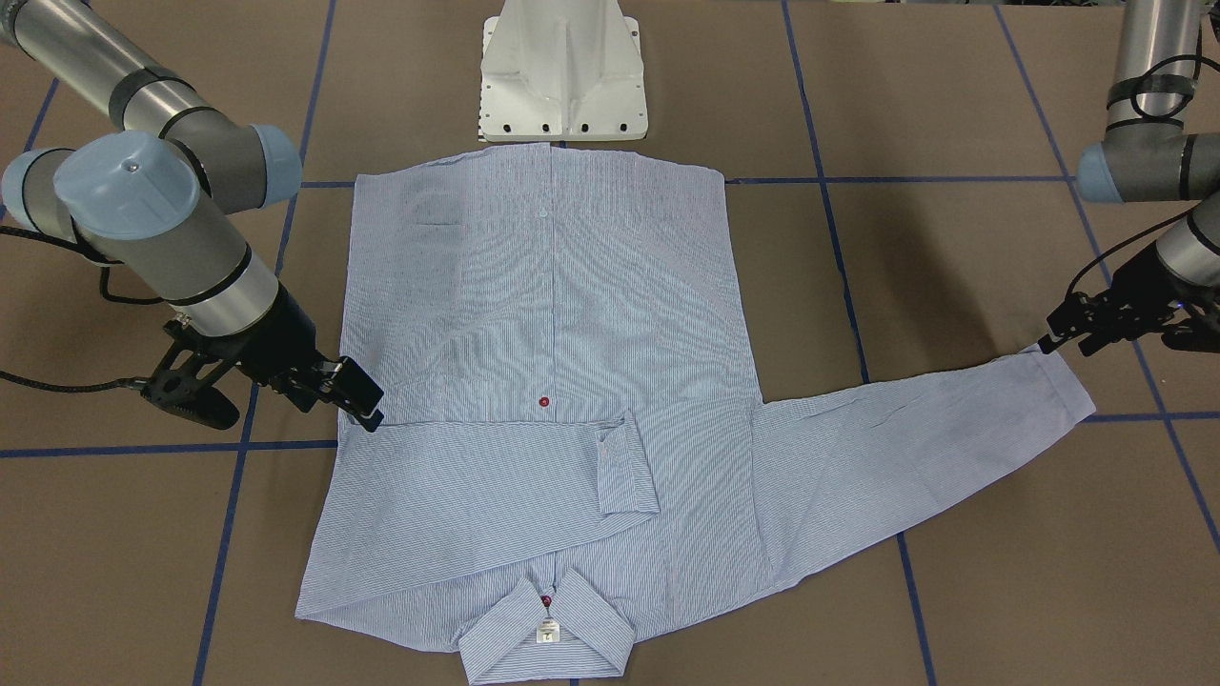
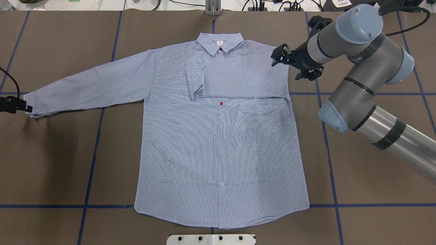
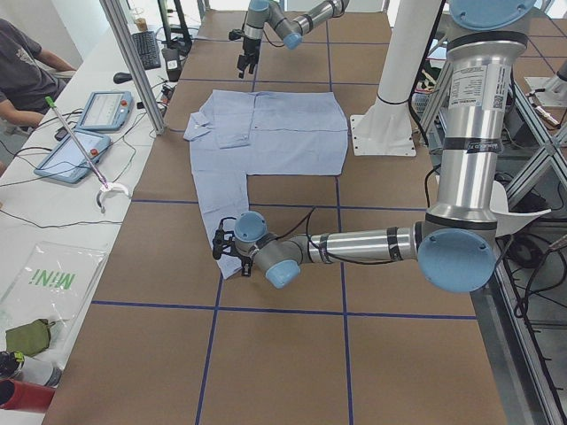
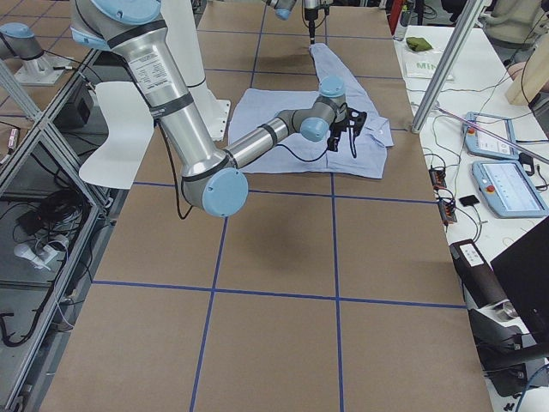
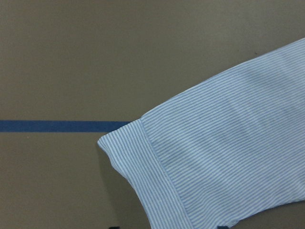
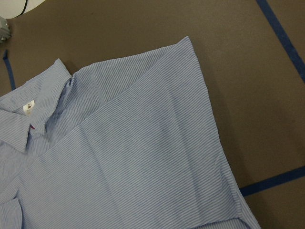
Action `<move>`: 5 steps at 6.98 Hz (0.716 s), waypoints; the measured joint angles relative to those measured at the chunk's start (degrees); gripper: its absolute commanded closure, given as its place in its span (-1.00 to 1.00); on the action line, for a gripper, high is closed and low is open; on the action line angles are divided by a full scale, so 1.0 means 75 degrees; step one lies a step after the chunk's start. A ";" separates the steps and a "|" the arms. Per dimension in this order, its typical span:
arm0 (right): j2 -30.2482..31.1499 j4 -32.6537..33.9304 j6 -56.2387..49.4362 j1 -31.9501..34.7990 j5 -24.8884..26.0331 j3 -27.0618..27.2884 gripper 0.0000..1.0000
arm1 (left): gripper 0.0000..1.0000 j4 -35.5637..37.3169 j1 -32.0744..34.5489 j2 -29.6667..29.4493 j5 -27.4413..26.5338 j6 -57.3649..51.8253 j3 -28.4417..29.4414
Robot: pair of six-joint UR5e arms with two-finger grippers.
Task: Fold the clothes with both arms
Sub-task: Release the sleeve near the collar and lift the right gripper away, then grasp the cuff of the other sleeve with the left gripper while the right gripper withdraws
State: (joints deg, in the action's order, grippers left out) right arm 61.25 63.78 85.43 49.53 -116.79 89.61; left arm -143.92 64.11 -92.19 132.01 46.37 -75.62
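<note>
Overhead view. Far left edge: left arm's black two-finger gripper [image 2: 26, 108] sits at the cuff of the outstretched sleeve [image 2: 92, 85]; its fingertips are closing but still apart, with nothing clamped. Centre: light blue-and-white striped button-up shirt [image 2: 218, 146] lies flat, front up, on the brown table with blue tape lines [image 2: 51, 163], collar [image 2: 219, 42] toward the top of frame. The other sleeve [image 2: 238, 78] is folded across the chest, cuff [image 2: 196, 81] left of the button line. Upper right: right arm's black gripper [image 2: 275, 58] is at the shoulder fold, fingers apart, empty.
</note>
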 measured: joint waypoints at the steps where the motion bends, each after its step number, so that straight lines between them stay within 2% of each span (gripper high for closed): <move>1: 0.0025 -0.0001 -0.0015 0.0000 0.0039 0.0003 -1.00 | -0.28 -0.0002 -0.0067 -0.0004 -0.0038 0.0003 0.0032; 2: 0.0049 -0.0004 -0.0020 -0.0002 0.0077 0.0008 -1.00 | -0.11 0.0002 -0.0115 -0.0036 -0.0100 0.0005 0.0086; 3: 0.0066 -0.0006 -0.0022 -0.0004 0.0094 0.0013 -1.00 | 0.19 0.0002 -0.0141 -0.0110 -0.0133 0.0005 0.0175; 4: 0.0076 -0.0005 -0.0023 -0.0006 0.0103 0.0013 -1.00 | 0.93 -0.0002 -0.0151 -0.0196 -0.0148 0.0003 0.0285; 5: 0.0084 -0.0003 -0.0023 -0.0004 0.0106 0.0013 -1.00 | 1.00 -0.0002 -0.0154 -0.0267 -0.0155 -0.0002 0.0367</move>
State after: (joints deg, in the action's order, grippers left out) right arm 61.88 63.76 85.26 49.50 -115.99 89.71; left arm -143.94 62.96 -94.19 130.85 46.35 -72.87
